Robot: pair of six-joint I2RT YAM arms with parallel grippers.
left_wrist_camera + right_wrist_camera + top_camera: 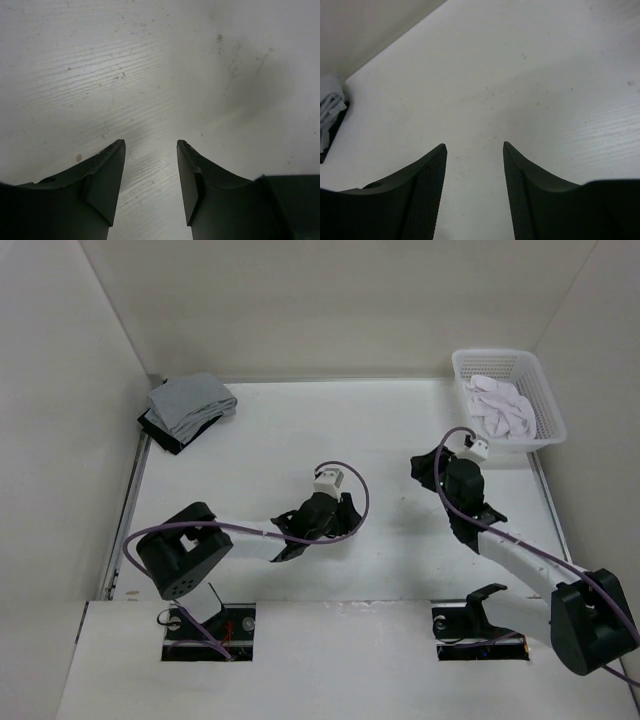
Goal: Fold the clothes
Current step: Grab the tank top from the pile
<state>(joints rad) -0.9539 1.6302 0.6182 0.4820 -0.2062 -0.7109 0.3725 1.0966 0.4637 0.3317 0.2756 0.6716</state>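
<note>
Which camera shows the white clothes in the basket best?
The top external view: the white clothes lie crumpled in the basket at the far right corner. Neither wrist view shows them; the right wrist catches the grey folded garments instead.

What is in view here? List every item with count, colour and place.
table: one, white, walled on three sides.
basket: one, white plastic mesh, far right corner.
white clothes: one crumpled heap, inside the basket.
folded garments: one pile, grey on top of black, far left corner.
left gripper: one, black, open, over bare table near the centre.
right gripper: one, black, open, over bare table right of centre, short of the basket.
</note>
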